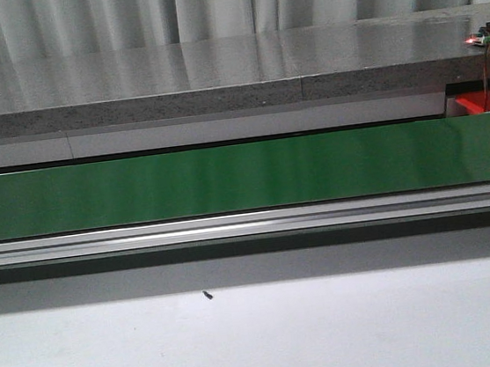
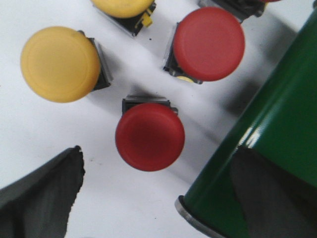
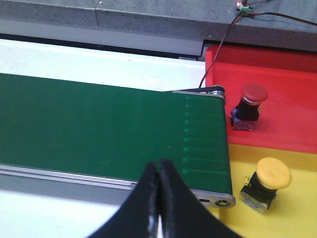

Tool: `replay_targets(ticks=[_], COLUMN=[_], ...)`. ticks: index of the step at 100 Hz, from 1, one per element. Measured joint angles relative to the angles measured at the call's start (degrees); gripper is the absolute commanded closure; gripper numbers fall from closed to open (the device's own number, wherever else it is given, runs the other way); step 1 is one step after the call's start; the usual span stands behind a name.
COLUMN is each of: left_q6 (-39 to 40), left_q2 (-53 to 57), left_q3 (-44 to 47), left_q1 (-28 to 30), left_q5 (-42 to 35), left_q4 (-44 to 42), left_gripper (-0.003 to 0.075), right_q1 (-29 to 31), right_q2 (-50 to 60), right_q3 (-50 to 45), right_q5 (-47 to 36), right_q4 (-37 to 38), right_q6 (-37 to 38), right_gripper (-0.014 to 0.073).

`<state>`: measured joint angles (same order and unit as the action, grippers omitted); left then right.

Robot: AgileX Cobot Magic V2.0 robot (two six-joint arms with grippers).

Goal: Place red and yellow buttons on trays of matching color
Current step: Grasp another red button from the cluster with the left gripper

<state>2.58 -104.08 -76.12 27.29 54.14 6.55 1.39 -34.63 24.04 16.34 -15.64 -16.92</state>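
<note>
Fingers (image 2: 44, 198) of my left gripper (image 2: 153, 198) spread wide below a red button (image 2: 150, 136) at frame centre. My right gripper (image 3: 159, 198) is pressed closed, empty, over the green belt (image 3: 99, 134).

Red button (image 3: 249, 105) upright on red tray (image 3: 292, 94).

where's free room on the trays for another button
Red tray: bare behind and right of its red button. Yellow tray: open right of its yellow button. Both buttons crowd the green belt end.
</note>
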Motion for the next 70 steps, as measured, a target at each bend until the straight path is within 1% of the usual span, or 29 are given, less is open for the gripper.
replay_targets(ticks=[20,32,39,46,51,58,65,70], left_q6=[1.54,1.84,1.93,1.93,1.93,1.93,1.93,1.93], left_q2=[-2.26,-3.3,-3.81,-4.16,-4.44,-4.52,-4.52,-4.52], left_q3=[-0.08,-0.13,-0.13,-0.13,-0.13,-0.13,-0.13,-0.13], left_q1=[0.0,0.0,0.0,0.0,0.0,0.0,0.0,0.0], left_q5=[-2.77,-3.91,-4.29,-4.55,-4.67,-4.67,-4.79,-4.91], left_q4=[-0.53,-0.53,-0.53,-0.53,-0.53,-0.53,-0.53,-0.53], left_gripper=[0.0158,0.0206,0.0265,0.0348,0.0428,0.0521,0.0589,0.0616], right_q1=[0.0,0.0,0.0,0.0,0.0,0.0,0.0,0.0], right_q2=[0.0,0.0,0.0,0.0,0.0,0.0,0.0,0.0], right_q3=[0.0,0.0,0.0,0.0,0.0,0.0,0.0,0.0], right_q5=[0.0,0.0,0.0,0.0,0.0,0.0,0.0,0.0], right_q4=[0.0,0.0,0.0,0.0,0.0,0.0,0.0,0.0], right_q6=[0.0,0.0,0.0,0.0,0.0,0.0,0.0,0.0], right_gripper=[0.0712,0.0712,0.0712,0.0712,0.0712,0.0712,0.0712,0.0712])
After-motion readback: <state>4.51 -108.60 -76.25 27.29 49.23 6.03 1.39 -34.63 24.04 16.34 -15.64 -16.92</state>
